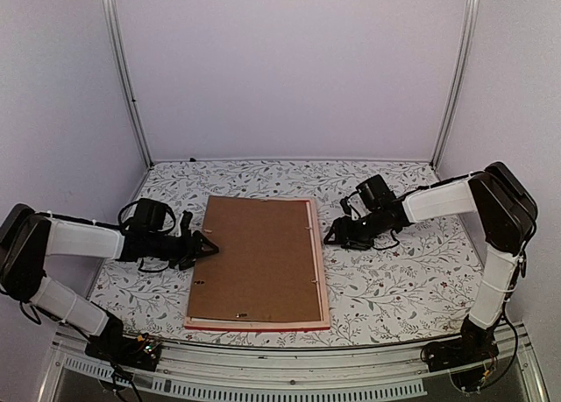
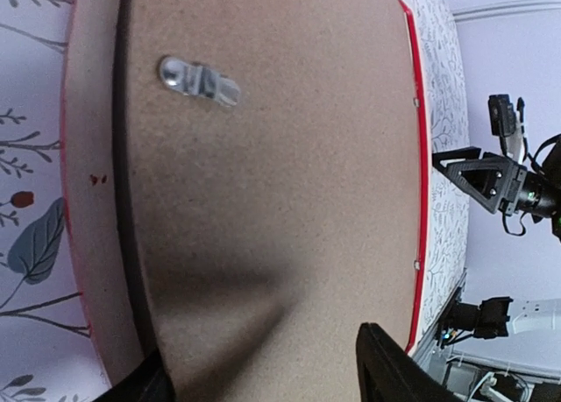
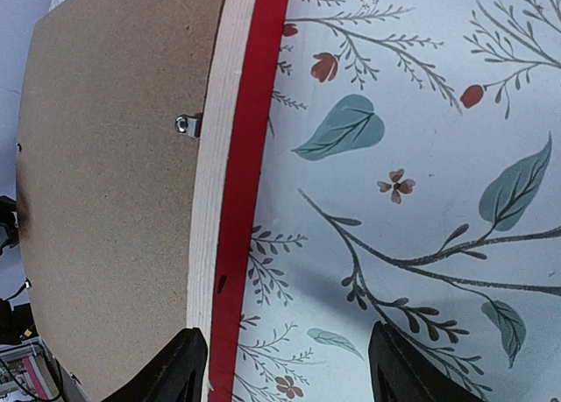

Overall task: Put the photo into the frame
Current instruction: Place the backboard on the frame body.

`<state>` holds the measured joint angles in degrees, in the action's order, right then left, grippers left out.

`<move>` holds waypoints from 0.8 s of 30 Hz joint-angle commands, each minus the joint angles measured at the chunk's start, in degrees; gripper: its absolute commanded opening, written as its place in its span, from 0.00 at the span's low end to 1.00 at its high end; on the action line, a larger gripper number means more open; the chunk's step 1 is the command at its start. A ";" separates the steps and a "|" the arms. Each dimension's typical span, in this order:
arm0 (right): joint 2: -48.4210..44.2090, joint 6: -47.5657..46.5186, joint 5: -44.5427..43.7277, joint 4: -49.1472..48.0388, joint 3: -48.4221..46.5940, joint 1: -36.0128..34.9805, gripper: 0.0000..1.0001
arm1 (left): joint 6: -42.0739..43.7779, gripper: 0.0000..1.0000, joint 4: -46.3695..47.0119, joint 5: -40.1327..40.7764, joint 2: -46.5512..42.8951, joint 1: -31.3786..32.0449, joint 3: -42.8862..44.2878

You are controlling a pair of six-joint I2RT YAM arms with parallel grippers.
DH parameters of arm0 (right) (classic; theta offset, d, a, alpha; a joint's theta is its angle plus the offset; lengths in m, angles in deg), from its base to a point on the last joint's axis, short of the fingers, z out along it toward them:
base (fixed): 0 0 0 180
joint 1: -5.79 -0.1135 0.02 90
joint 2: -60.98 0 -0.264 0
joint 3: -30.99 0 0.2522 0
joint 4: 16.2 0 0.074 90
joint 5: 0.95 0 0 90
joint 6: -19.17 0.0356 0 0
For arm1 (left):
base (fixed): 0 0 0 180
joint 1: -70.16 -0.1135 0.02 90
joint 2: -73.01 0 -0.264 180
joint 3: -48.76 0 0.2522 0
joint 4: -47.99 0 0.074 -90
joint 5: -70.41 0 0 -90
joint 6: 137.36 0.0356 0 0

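**Two open hands beside the frame point(image 1: 321, 271), which lies back up**

The frame lies flat in the middle of the counter point(image 1: 394, 279). Its pale wood back side is up, and its red edge shows along the near side. A brown backing board point(image 1: 259, 257) lies askew, not fully inside the rails, and leaves a gap at the near side. We cannot see the photo in any view; if it is under the board, it is hidden from us.

The left hand point(image 1: 209, 244) is low at the left long side of the frame and points to the right. In the left wrist view its two fingers point(image 2: 394, 376) stand well apart above the board, with only the board surface between them. This hand is open and has hold of nothing. In the same view a small metal clip point(image 2: 199, 80) lies on the board near a rail.

The right hand point(image 1: 331, 237) is just beside the right long side of the frame and points to the left. In the right wrist view its fingers point(image 3: 180, 367) are also spread wide. One is over the pale rail and the other is over the flowered surface of the counter, and the red outer edge runs between them. It grips nothing. A little metal tab point(image 3: 186, 125) sits where the board meets this rail.

We cannot tell whether any finger tip touches the frame.
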<state>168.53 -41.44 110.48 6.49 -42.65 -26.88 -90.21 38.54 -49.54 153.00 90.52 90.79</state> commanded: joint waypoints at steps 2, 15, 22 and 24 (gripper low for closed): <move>3.15 0.74 -1.00 5.51 -0.33 -1.83 0.67 | 0.36 0.54 1.96 -0.74 -1.65 0.43 0.51; 1.39 1.34 -7.07 10.79 -4.01 -5.48 0.68 | -0.50 0.18 5.31 -6.39 -3.85 -2.18 -0.59; 2.67 1.96 -7.15 10.25 -5.33 -5.48 0.68 | -3.93 0.00 8.84 -13.01 -5.80 -3.46 -0.26; 2.65 2.24 -7.11 10.31 -5.54 -5.48 0.68 | -4.92 0.00 9.29 -15.09 -6.76 -3.79 0.12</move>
<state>169.36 -40.19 104.75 14.65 -47.28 -32.10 -96.77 46.28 -61.35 147.71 87.39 90.66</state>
